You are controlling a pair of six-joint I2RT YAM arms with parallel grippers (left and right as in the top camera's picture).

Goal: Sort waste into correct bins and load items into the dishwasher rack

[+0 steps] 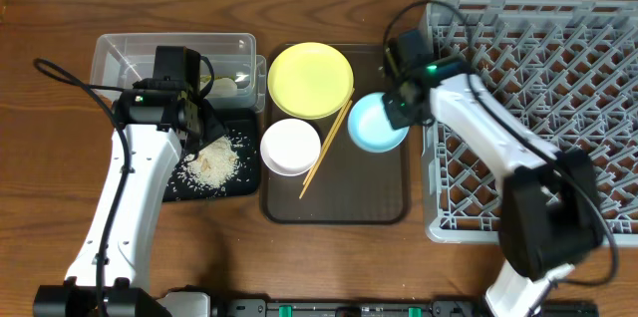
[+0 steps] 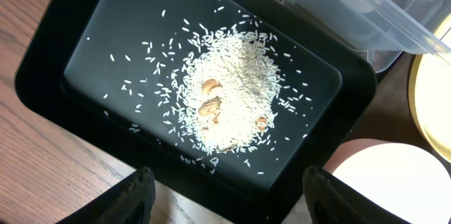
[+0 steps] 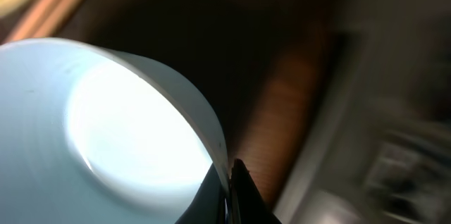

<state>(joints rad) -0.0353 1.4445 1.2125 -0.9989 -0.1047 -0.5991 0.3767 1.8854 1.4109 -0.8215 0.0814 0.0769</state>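
My right gripper is shut on the rim of the light blue bowl, holding it over the right edge of the brown serving tray; the bowl fills the right wrist view, fingers pinching its rim. My left gripper is open and empty above the black tray, which holds a heap of rice, also in the left wrist view. The yellow plate, white bowl and chopsticks lie on the serving tray. The grey rack stands at right.
The clear tub sits behind the black tray, with something pale inside. The brown serving tray lies between the bins and the rack. Black cables run by the left arm. The snack wrapper is not visible.
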